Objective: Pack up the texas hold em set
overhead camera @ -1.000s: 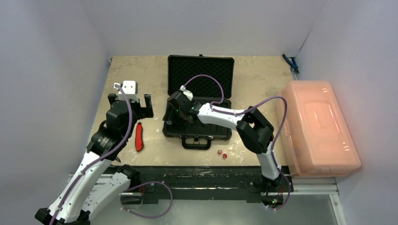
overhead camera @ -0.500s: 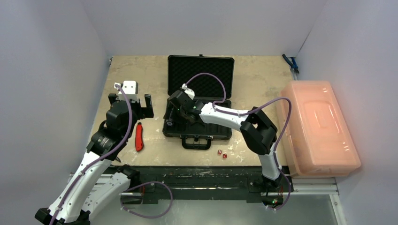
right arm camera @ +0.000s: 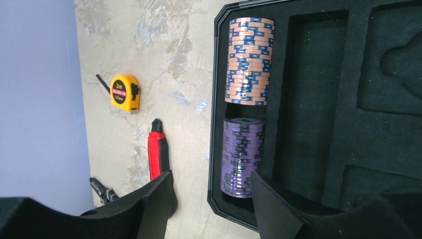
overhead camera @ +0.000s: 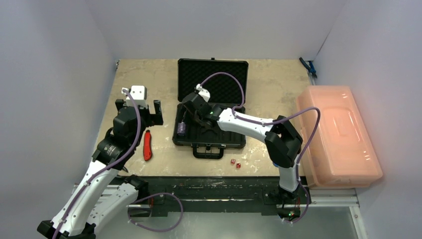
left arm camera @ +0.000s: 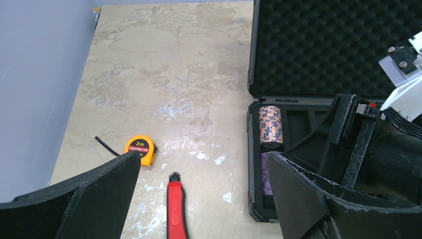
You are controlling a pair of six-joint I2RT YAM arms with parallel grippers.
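The black briefcase (overhead camera: 234, 137) lies open mid-table, its foam lid (overhead camera: 213, 79) laid back. In the tray's leftmost slot an orange-and-blue chip stack (right arm camera: 248, 59) lies end to end with a purple chip stack (right arm camera: 242, 157), the purple one also visible from above (overhead camera: 181, 129). My right gripper (right arm camera: 209, 199) hovers open just above the tray's near-left corner, one finger over the table and one over the tray, holding nothing. My left gripper (left arm camera: 201, 164) hangs wide open and empty left of the case. Two red dice (overhead camera: 235, 163) lie on the table in front of the case.
A red-handled knife (overhead camera: 147, 145) lies left of the case, under my left gripper. A yellow tape measure (left arm camera: 141, 149) sits further left of it. A large pink bin (overhead camera: 338, 134) fills the right side. Blue pliers (overhead camera: 308, 65) lie at the far right corner.
My right gripper has drawn back and up from the left slot, uncovering the purple stack in the top view. The left arm has not moved.
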